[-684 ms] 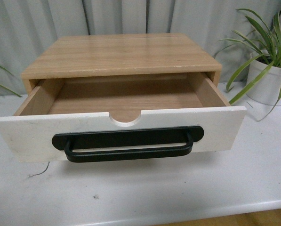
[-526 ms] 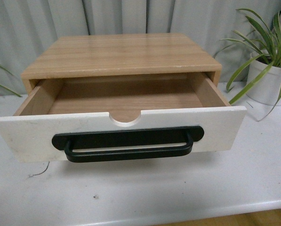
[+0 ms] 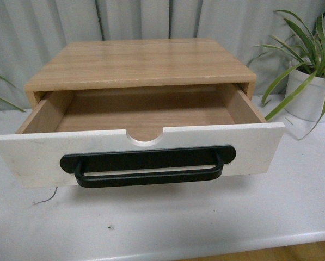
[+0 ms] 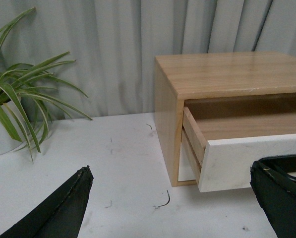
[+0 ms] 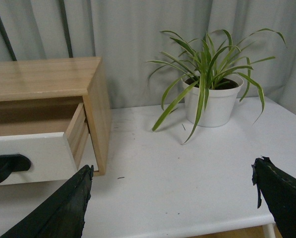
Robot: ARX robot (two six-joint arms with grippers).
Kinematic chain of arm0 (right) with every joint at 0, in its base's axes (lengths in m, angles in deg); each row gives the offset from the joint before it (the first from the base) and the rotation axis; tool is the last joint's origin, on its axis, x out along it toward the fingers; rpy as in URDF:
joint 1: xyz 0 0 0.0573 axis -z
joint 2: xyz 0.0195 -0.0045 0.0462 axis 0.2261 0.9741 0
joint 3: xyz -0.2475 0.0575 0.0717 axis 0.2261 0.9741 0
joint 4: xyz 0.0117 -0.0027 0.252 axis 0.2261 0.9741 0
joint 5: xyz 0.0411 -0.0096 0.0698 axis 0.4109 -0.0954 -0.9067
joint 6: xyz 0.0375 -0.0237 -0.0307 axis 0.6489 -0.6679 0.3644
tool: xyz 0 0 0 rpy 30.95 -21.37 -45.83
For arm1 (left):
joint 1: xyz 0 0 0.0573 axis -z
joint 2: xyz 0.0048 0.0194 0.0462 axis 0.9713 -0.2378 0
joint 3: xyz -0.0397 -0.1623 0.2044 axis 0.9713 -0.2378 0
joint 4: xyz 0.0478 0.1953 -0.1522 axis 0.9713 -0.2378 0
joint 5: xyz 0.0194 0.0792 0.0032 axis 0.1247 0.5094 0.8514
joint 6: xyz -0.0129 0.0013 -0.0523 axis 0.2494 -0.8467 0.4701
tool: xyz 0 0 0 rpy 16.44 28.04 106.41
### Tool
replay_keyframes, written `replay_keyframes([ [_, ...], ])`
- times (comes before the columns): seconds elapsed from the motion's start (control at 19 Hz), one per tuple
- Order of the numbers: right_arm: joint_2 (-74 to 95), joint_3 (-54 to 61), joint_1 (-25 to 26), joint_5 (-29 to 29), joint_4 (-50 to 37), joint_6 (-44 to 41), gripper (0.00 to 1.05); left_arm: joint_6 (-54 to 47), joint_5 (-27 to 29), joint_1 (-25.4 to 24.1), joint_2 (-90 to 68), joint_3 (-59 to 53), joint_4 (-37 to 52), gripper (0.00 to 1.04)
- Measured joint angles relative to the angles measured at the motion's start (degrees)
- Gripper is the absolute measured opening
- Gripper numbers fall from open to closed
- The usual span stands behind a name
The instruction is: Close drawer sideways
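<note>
The drawer point(image 3: 31, 155) is pulled well out of a light wood cabinet point(image 3: 140, 62). It has a white front, a long black bar handle point(image 3: 148, 168), a half-round notch point(image 3: 145, 137) in its top edge and an empty wood inside. Neither arm shows in the front view. In the left wrist view my left gripper point(image 4: 171, 173) is open and empty, off the drawer's left corner point(image 4: 237, 158), above the table. In the right wrist view my right gripper point(image 5: 172, 171) is open and empty, off the drawer's right end point(image 5: 33, 156).
A white table point(image 3: 206, 217) carries the cabinet. A potted plant in a white pot point(image 3: 312, 92) stands at the right, also in the right wrist view point(image 5: 212, 101). Another plant point(image 4: 14, 109) stands at the left. A curtain hangs behind. The table's front edge point(image 3: 216, 244) is close.
</note>
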Motion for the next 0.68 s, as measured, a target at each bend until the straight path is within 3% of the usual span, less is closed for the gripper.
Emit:
replay_keyframes([
  [0.37, 0.11, -0.07, 0.0, 0.02, 0.68, 0.17, 0.98, 0.0, 0.0, 0.0, 0.0, 0.0, 0.0, 0.98],
  [0.42, 3.06, -2.86, -0.68, 0.35, 8.96, 5.27, 0.98, 1.18, -1.2, -0.09, -0.33, 0.48, -2.54, 0.98],
  [0.53, 16.2, -8.61, -5.27, 0.48, 14.21, 15.12, 0.98, 1.86, -3.67, 3.82, -5.07, 1.33, -3.06, 0.98],
  [0.68, 23.37, -12.74, -10.73, -0.22, 14.25, 13.9, 0.98, -4.24, -5.55, 8.31, -8.57, 1.38, 0.09, 0.98],
])
